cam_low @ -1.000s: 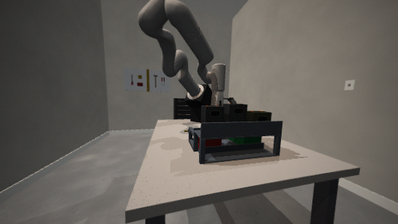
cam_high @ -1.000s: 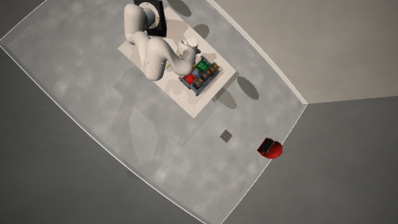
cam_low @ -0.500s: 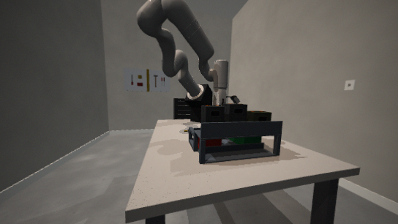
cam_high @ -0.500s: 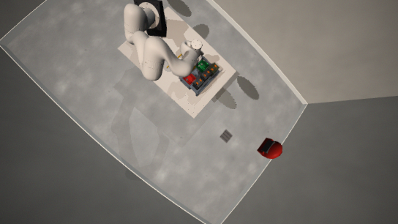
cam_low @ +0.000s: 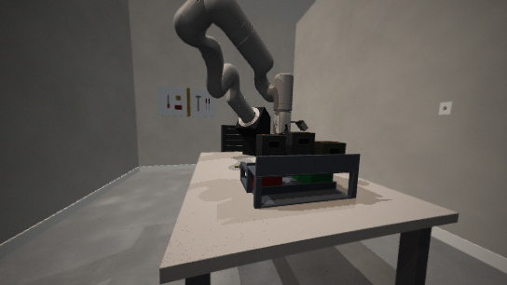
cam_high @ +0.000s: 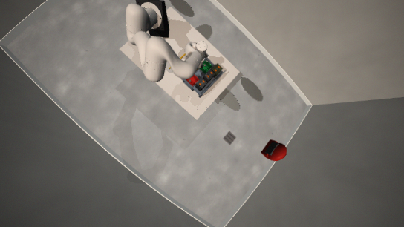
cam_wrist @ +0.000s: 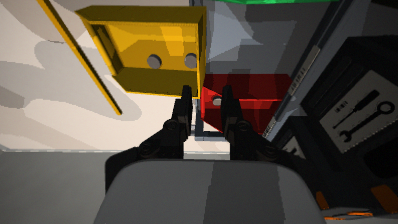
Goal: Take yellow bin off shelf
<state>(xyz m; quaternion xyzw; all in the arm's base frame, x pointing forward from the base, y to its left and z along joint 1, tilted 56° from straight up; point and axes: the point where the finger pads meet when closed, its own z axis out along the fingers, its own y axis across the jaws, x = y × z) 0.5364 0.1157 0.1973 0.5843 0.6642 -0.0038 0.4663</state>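
Presently we find the yellow bin (cam_wrist: 150, 55) out of the shelf (cam_low: 308, 164), over the bench (cam_low: 233, 223) beside the shelf's front; whether it rests on the bench we cannot tell. Two round parts show inside it. The pincer (cam_wrist: 206, 102) stands partly apart, at the bin's lower corner, clamping nothing. Behind it, the red bin (cam_wrist: 245, 97) and green bin (cam_high: 206, 67) sit in the shelf.
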